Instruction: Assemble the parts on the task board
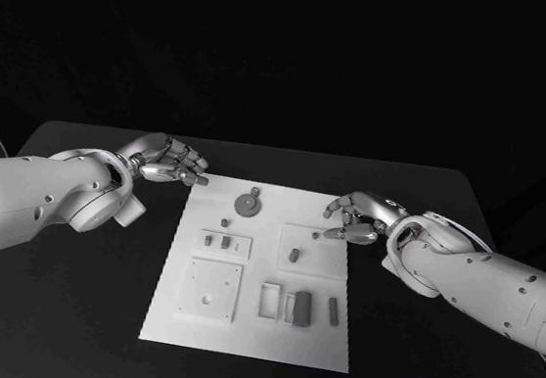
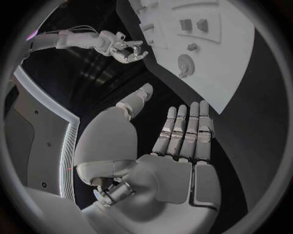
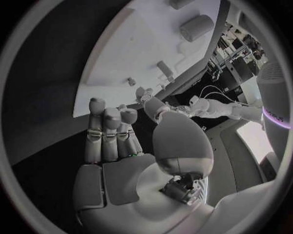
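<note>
Both arms are in over the black counter (image 1: 79,314) and neither has picked anything up. The left robot hand (image 1: 167,158) sits just off the far left corner of the task board (image 1: 247,339), fingers loosely spread and nothing in them; the left wrist view shows its fingers (image 2: 183,131) straight and empty above dark counter beside the board edge. The right robot hand (image 1: 358,217) hovers over the board's far right corner, fingers partly curled but apart, also empty; the right wrist view confirms nothing between its fingers (image 3: 110,131). The grey parts all lie on the board: a round disc piece (image 1: 249,205) near the far edge between the two hands, a small peg (image 1: 294,254) mid board, two small pieces in a recessed square (image 1: 224,239), a large square plate (image 1: 212,288), and a dark block (image 1: 303,308) with a slim bar (image 1: 333,309) beside a frame nearer the robot. The step looks like reach and first pick, task barely begun. The disc is nearest the left hand; which part goes first cannot be told. To do it well: come down straight over one part, pinch it at its sides with fingertips, keep the other hand clear of the board, and avoid nudging the small neighbours or sliding the board.
</note>
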